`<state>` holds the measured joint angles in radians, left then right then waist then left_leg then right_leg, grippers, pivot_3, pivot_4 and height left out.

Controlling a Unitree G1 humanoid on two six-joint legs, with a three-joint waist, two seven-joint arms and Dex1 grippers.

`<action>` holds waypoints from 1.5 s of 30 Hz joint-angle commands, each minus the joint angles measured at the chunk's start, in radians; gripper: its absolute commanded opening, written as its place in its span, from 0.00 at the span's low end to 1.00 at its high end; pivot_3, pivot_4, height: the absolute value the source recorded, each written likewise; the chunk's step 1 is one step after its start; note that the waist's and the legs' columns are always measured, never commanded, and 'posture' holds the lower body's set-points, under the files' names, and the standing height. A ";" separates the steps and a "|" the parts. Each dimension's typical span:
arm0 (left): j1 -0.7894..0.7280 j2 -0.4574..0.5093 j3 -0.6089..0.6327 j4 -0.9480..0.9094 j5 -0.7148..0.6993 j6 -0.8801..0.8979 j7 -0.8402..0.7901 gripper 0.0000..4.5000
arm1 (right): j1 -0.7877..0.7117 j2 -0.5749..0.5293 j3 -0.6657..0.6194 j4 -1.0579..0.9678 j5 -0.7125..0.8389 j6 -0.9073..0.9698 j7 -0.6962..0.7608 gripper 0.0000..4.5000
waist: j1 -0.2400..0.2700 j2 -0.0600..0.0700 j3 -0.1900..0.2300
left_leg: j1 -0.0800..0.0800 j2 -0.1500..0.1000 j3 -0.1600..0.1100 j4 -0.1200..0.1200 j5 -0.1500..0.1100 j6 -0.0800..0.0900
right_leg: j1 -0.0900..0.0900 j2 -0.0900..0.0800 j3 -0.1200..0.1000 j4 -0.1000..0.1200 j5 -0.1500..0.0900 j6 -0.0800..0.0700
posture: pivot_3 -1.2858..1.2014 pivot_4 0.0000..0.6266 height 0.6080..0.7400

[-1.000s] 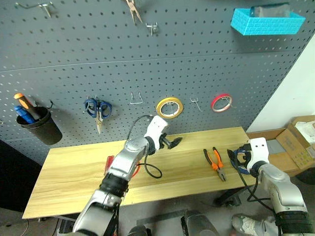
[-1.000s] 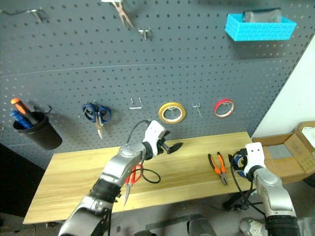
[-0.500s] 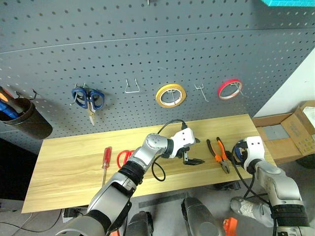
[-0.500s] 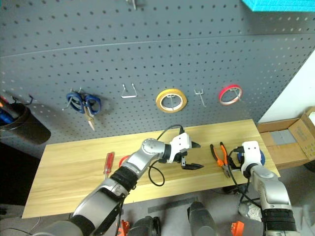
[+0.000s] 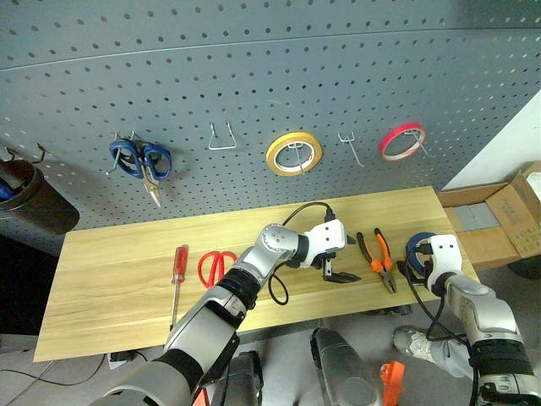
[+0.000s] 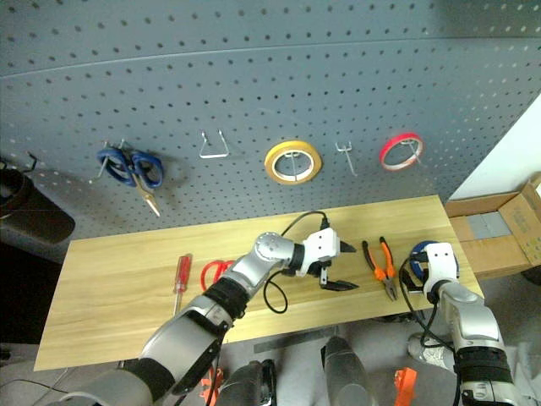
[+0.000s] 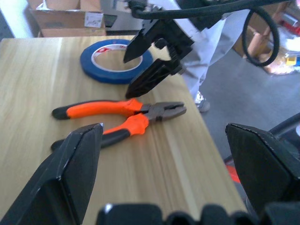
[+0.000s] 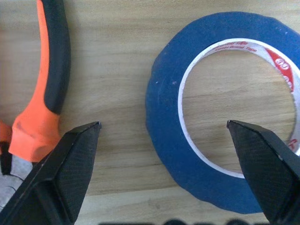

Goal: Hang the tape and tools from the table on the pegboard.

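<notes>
On the light wooden table (image 5: pixel 118 279) lie a red-handled screwdriver (image 5: pixel 178 265), red scissors (image 5: pixel 217 266), orange-and-black pliers (image 5: pixel 377 258) and, at the right end, the blue tape (image 8: pixel 164 140). My left gripper (image 5: pixel 340 260) hovers open just left of the pliers (image 7: pixel 117 117), pointing right, with nothing between its fingers. My right gripper (image 8: pixel 163 123) stands open low over the tape (image 7: pixel 112 63), one finger on each side of the ring's near rim, not closed on it. The dark grey pegboard (image 5: pixel 254 68) rises behind the table.
On the pegboard hang blue-handled scissors (image 5: pixel 139 161), a yellow roll (image 5: pixel 293 155) and a red roll (image 5: pixel 402 141), with bare hooks (image 5: pixel 221 135) between them. A black cup (image 5: pixel 25 199) hangs at far left. Cardboard boxes (image 5: pixel 507 220) sit right of the table.
The camera has tilted down. My left gripper swung right across the table and turned toward the pliers. My right gripper sank a little over the blue tape. Both stayed open.
</notes>
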<state>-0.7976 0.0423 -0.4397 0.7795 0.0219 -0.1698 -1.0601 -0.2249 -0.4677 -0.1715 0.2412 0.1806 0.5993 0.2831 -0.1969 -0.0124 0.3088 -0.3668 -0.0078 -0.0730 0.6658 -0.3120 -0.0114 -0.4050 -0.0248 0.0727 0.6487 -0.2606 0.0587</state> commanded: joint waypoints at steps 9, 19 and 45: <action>0.004 -0.009 0.047 -0.075 -0.010 0.044 -0.002 1.00 | -0.020 0.010 -0.030 0.045 0.031 -0.011 0.047 0.42 | 0.002 -0.001 0.004 | 0.000 0.000 0.000 0.000 0.000 0.000 | 0.000 0.000 0.000 0.000 0.000 0.000 | 0.41 0.54 1.00; 0.010 -0.012 0.053 -0.101 0.009 0.011 0.028 1.00 | 0.000 -0.031 0.033 0.038 -0.087 -0.154 0.035 0.09 | 0.002 0.002 -0.001 | 0.000 0.000 0.000 0.000 0.001 -0.001 | 0.000 -0.001 0.000 0.001 0.000 0.001 | 0.40 0.38 1.00; 0.538 0.161 0.331 -0.937 -0.153 0.533 0.416 1.00 | -0.056 0.187 0.273 -0.177 -0.241 -0.766 -0.002 0.09 | -0.029 -0.001 -0.211 | 0.034 -0.015 -0.003 0.005 0.013 -0.013 | 0.034 -0.011 -0.001 0.006 0.004 0.015 | 0.44 0.00 1.00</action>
<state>-0.2378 0.1993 -0.1180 -0.1360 -0.1151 0.3817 -0.6574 -0.2371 -0.2881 0.1022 0.0266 -0.0731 -0.1294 0.2681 -0.2263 -0.0136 0.0983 -0.3309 -0.0232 -0.0767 0.6705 -0.2994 -0.0239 -0.3689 -0.0352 0.0712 0.6542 -0.2571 0.0739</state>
